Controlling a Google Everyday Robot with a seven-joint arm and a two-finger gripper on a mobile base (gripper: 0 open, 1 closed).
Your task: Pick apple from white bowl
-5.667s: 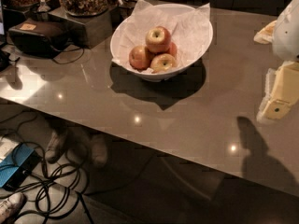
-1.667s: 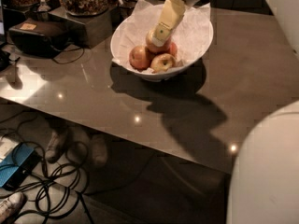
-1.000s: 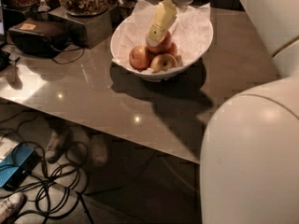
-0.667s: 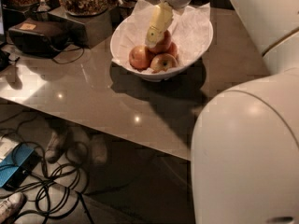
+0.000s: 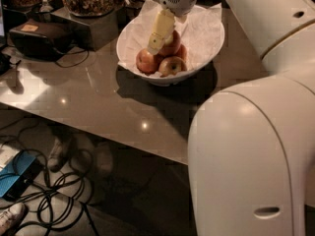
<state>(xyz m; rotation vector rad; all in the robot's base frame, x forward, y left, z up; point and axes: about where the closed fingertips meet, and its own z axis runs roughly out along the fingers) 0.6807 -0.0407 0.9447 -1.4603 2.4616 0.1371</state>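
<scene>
Cream end effector [image 5: 154,44] is down inside the wide, glossy white bowl [image 5: 162,79]; open or closed, can't tell. Round orange-red apple with a pale stem patch [image 5: 172,42] tops the pile, just beside the tip at 3 o'clock. Deep red apple [image 5: 146,61] at 7 o'clock, yellowish apple [image 5: 172,66] at 5 o'clock. Bowl sits on the grey counter [image 5: 98,97].

gripper [image 5: 153,48] in white bowl [image 5: 194,73] — apples [image 5: 171,66] crowding, tight
</scene>
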